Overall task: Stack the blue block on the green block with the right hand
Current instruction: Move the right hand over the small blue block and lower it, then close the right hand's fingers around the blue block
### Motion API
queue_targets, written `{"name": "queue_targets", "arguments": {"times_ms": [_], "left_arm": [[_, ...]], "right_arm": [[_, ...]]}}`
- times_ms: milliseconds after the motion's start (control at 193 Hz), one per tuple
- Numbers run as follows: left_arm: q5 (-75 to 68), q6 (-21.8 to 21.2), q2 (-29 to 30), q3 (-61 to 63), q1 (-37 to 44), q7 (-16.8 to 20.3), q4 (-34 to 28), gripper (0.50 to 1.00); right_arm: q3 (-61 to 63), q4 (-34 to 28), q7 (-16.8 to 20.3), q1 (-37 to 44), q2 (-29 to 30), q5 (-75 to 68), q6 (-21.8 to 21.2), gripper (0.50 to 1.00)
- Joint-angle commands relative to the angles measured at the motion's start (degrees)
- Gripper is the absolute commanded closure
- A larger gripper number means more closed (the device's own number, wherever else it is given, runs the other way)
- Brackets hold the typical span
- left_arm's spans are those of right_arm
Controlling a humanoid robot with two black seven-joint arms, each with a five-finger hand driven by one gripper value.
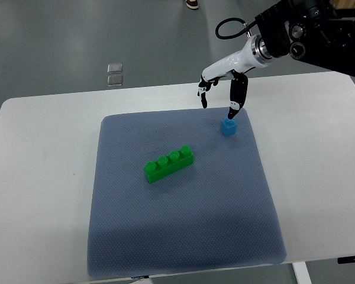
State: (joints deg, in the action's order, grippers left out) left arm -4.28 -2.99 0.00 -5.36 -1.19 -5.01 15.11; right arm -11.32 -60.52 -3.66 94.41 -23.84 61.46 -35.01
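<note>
A small blue block [228, 127] sits on the blue-grey mat [183, 225] toward its far right. A long green block [168, 164] with a row of studs lies near the mat's middle, well to the left of the blue one. My right hand [220, 94] reaches in from the upper right and hovers well above the blue block. Its fingers are spread and hold nothing; one dark fingertip [232, 111] points down at the block's top, still well clear of it. The left arm does not show.
The mat lies on a white table [35, 177]. Grey floor lies beyond the table's far edge, with two small clear squares [114, 74] on it. A shoe [192, 3] shows at the top edge.
</note>
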Motion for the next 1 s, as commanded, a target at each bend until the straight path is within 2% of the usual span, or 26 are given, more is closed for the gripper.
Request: {"name": "queue_targets", "arguments": {"times_ms": [0, 52, 57, 78, 207, 212, 306, 477, 611, 793, 995], "left_arm": [[0.06, 0.00, 0.00, 0.00, 0.04, 0.00, -0.08, 0.500], [0.06, 0.00, 0.00, 0.00, 0.04, 0.00, -0.08, 0.500], [0.06, 0.00, 0.00, -0.09, -0.04, 0.00, -0.08, 0.500], [0.06, 0.00, 0.00, -0.09, 0.04, 0.00, -0.08, 0.500], [0.06, 0.00, 0.00, -0.09, 0.04, 0.00, 0.01, 0.500], [0.06, 0.00, 0.00, -0.09, 0.04, 0.00, 0.01, 0.500], [0.06, 0.00, 0.00, -0.09, 0.04, 0.00, 0.10, 0.500], [0.06, 0.00, 0.00, -0.09, 0.04, 0.00, 0.10, 0.500], [0.06, 0.08, 0.00, -0.09, 0.04, -0.09, 0.45, 0.500], [0.06, 0.00, 0.00, -0.09, 0.04, -0.09, 0.54, 0.500], [0.06, 0.00, 0.00, -0.09, 0.04, -0.09, 0.45, 0.500]], "right_arm": [[0.33, -0.04, 0.93, 0.33, -0.24, -2.93, 0.01, 0.576], [0.42, -0.04, 1.20, 0.33, -0.24, -3.63, 0.01, 0.576], [0.85, 0.66, 2.24, 0.25, -0.16, -6.42, 0.01, 0.576], [1.03, 0.93, 2.51, 0.24, -0.07, -7.23, 0.01, 0.576], [1.03, 2.86, 2.69, -0.72, 0.46, -7.50, 0.29, 0.576], [0.95, 4.52, 2.69, -1.94, 0.89, -7.50, 2.55, 0.579], [0.95, 8.05, 2.87, -5.90, 1.60, -7.50, 8.81, 0.581], [1.03, 11.13, 2.08, -11.88, 3.45, -7.06, 10.84, 0.581], [0.95, 12.27, -0.38, -15.40, 3.98, -5.21, 16.02, 0.585], [0.77, 14.20, -0.65, -17.68, 6.61, -4.16, 20.06, 0.587], [0.86, 17.19, -0.65, -20.06, 8.46, -4.07, 21.29, 0.591]]}}
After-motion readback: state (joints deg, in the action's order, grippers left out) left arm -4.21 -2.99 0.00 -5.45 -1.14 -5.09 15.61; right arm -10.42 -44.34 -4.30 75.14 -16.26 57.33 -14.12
